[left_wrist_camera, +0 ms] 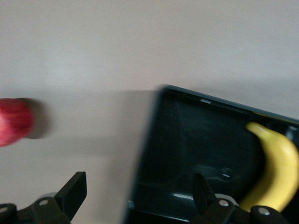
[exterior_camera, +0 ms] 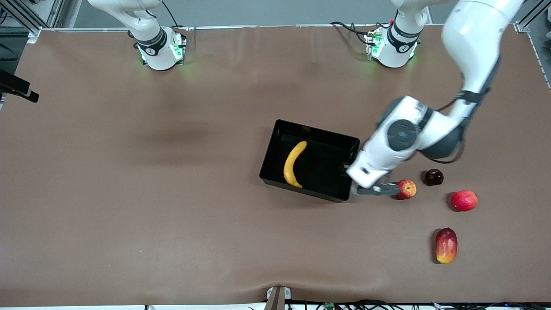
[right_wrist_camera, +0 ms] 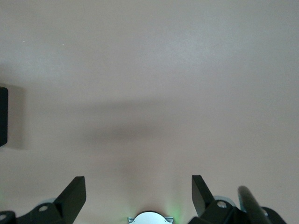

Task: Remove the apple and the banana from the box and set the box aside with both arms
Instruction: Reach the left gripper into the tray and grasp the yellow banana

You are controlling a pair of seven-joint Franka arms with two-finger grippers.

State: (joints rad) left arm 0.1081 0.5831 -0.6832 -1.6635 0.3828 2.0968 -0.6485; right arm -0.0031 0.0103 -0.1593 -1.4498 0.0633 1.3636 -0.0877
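Item one, your box (exterior_camera: 275, 146): black bin just right of centre in the front view, with the banana (exterior_camera: 294, 164) lying inside. Item two, your apple (exterior_camera: 407, 189): on the table at centre right, just beside the box's end toward the left arm. Item three, your left gripper (exterior_camera: 375, 189): fingers spread wide and holding nothing, over the table between box and apple. Item four, your right gripper (right_wrist_camera: 138, 196): spread wide, empty, over bare table; that arm waits. Extras at lower right: dark fruit (exterior_camera: 434, 177), red fruit (exterior_camera: 464, 200), mango (exterior_camera: 446, 245).
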